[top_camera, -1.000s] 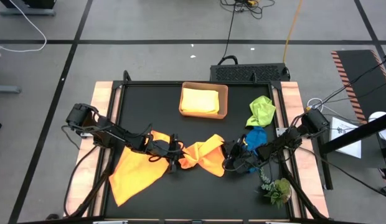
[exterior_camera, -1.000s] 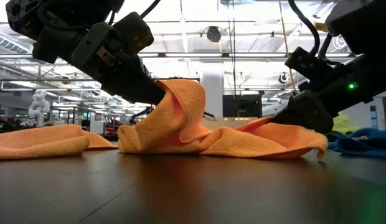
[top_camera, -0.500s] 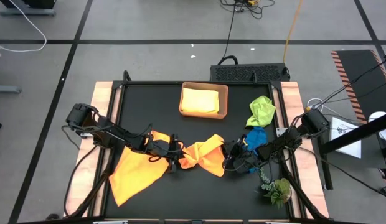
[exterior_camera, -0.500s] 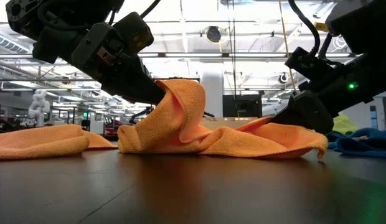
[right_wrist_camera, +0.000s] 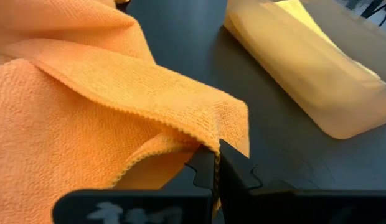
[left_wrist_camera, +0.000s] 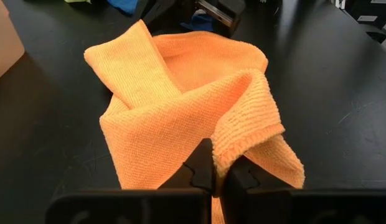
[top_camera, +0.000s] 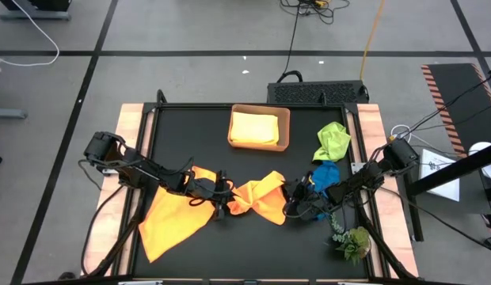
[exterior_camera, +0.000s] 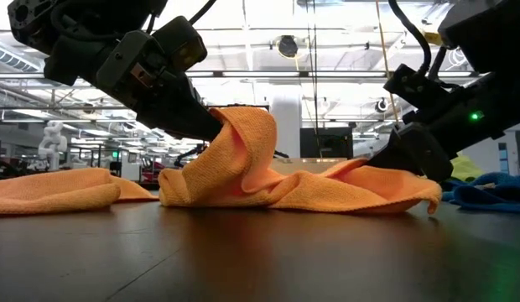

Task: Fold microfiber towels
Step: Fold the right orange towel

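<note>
Five towels: two orange, one yellow, one lime, one blue. The left gripper (top_camera: 222, 203) and right gripper (top_camera: 288, 207) each pinch opposite edges of the crumpled orange towel (top_camera: 259, 198) mid-table.

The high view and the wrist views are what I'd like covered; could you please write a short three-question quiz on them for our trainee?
1. True or false: the yellow towel lies in the tan tray.
2. Which towel do both hands pinch? A) the lime green towel B) the crumpled orange towel C) the blue towel
3. Fill in: the other orange towel lies spread flat under the ____ arm.

Key
1. True.
2. B: the left hand is shut on one edge and the right hand on the opposite edge.
3. Left.
</note>
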`<action>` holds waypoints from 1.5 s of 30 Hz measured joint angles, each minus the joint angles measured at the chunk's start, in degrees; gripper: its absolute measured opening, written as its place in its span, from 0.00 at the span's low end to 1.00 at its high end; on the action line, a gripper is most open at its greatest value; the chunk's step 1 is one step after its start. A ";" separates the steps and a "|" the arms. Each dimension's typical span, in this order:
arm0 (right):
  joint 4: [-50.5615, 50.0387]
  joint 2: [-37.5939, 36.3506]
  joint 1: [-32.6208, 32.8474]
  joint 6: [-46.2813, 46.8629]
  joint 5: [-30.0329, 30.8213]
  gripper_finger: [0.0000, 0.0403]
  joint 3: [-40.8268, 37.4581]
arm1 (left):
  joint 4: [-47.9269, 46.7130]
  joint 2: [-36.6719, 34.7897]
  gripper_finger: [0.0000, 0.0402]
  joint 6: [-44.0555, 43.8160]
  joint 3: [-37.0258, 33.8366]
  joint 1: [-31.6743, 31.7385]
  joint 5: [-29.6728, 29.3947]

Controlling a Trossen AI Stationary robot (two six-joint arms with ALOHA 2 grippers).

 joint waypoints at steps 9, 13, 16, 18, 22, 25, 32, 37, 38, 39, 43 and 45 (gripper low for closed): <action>0.01 -0.02 -0.02 0.01 -0.01 0.00 -0.02 | 0.02 0.00 0.02 0.02 0.00 0.00 0.00; 0.01 -0.02 -0.04 0.00 -0.01 0.00 -0.02 | 0.02 0.00 0.03 0.01 0.00 0.00 0.00; 0.01 -0.02 -0.04 -0.27 -0.01 0.00 -0.02 | 0.01 0.00 0.01 0.00 0.00 -0.01 0.00; 0.15 -0.02 -0.04 -1.44 -0.01 0.00 -0.02 | 0.02 0.00 0.01 0.00 0.00 0.00 0.00; 2.21 -2.53 -0.01 -5.23 -0.03 0.00 -0.08 | 0.48 -0.92 0.03 -0.06 0.14 -0.07 0.02; 2.86 -6.57 0.47 -9.56 -0.03 0.00 -0.09 | -0.04 -4.14 0.01 0.38 1.17 -0.35 0.04; 4.11 -19.61 3.23 -19.67 -0.01 0.00 0.00 | -1.77 -15.05 0.02 0.48 1.03 -1.96 -0.15; 6.18 -26.47 7.14 -24.23 -0.01 0.00 0.00 | -1.73 -22.23 0.01 0.89 1.03 -6.20 -1.80; 7.01 -27.36 7.98 -24.91 -0.01 0.00 0.00 | -1.53 -23.45 0.01 1.35 1.03 -7.39 -3.00; 7.96 -28.14 8.79 -25.59 0.00 0.00 0.00 | -1.50 -24.53 0.01 1.91 1.03 -8.75 -4.24; 12.31 -29.37 11.92 -28.69 -0.01 0.00 0.00 | -0.44 -27.92 0.01 3.18 1.03 -14.23 -9.30; 14.90 -29.42 13.40 -29.99 -0.06 0.00 0.00 | 1.31 -28.70 0.02 3.39 1.03 -17.11 -11.40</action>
